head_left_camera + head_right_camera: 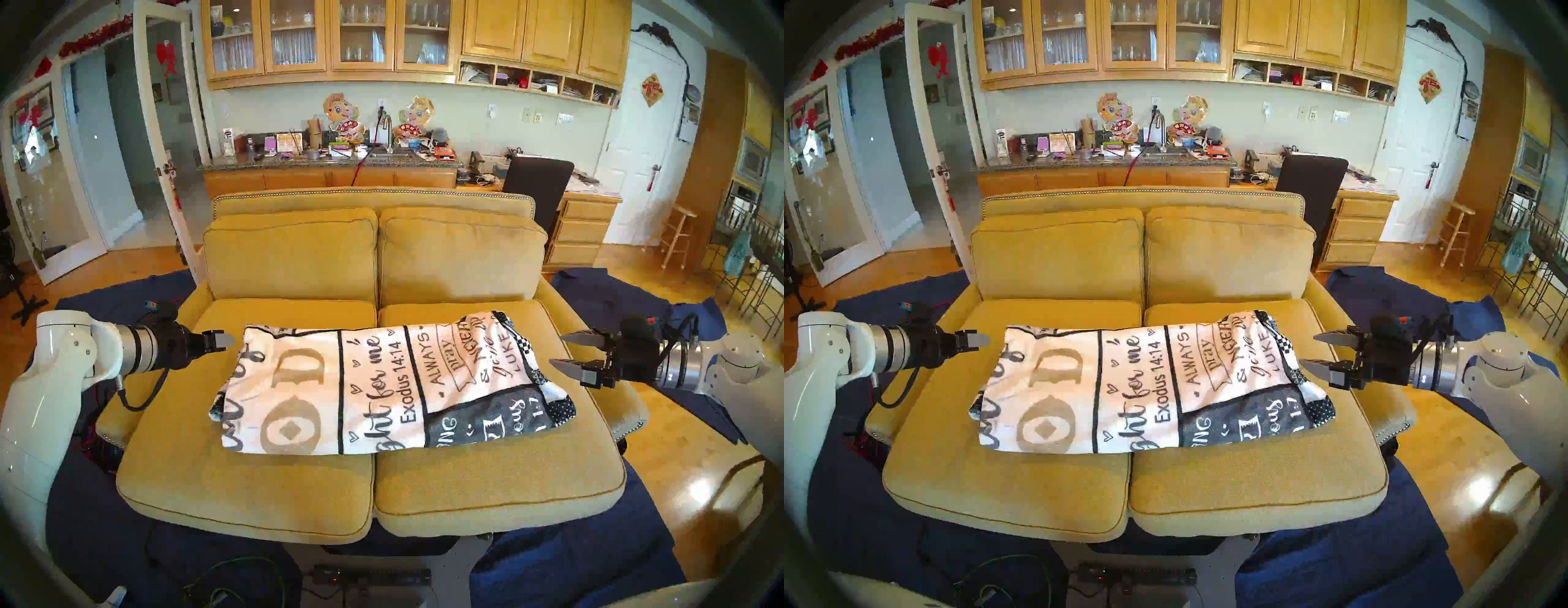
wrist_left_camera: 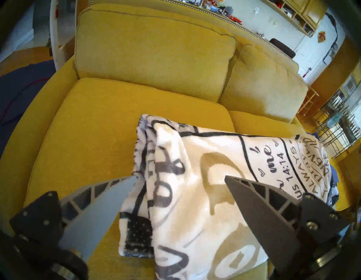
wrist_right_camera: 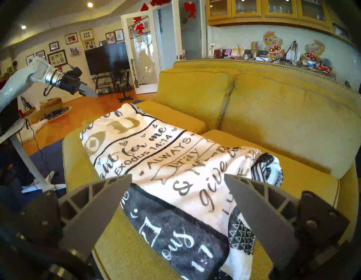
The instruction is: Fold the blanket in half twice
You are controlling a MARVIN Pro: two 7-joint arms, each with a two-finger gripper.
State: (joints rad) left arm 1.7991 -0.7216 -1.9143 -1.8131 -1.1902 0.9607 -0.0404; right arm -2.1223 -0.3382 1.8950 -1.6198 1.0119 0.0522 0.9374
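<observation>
Fleece blanket (image 1: 382,386) lies folded mid-frame on the sofa (image 1: 500,484), apparently finished; left hand (image 1: 220,341) and right hand (image 1: 566,352) both wide, empty.

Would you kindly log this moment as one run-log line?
blanket: folded on sofa | left gripper: open, empty | right gripper: open, empty

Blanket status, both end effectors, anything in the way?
Left end effector open, empty. Right end effector open, empty. Blanket folded, lying across sofa seat cushions, ungripped. Nothing in the way.
</observation>
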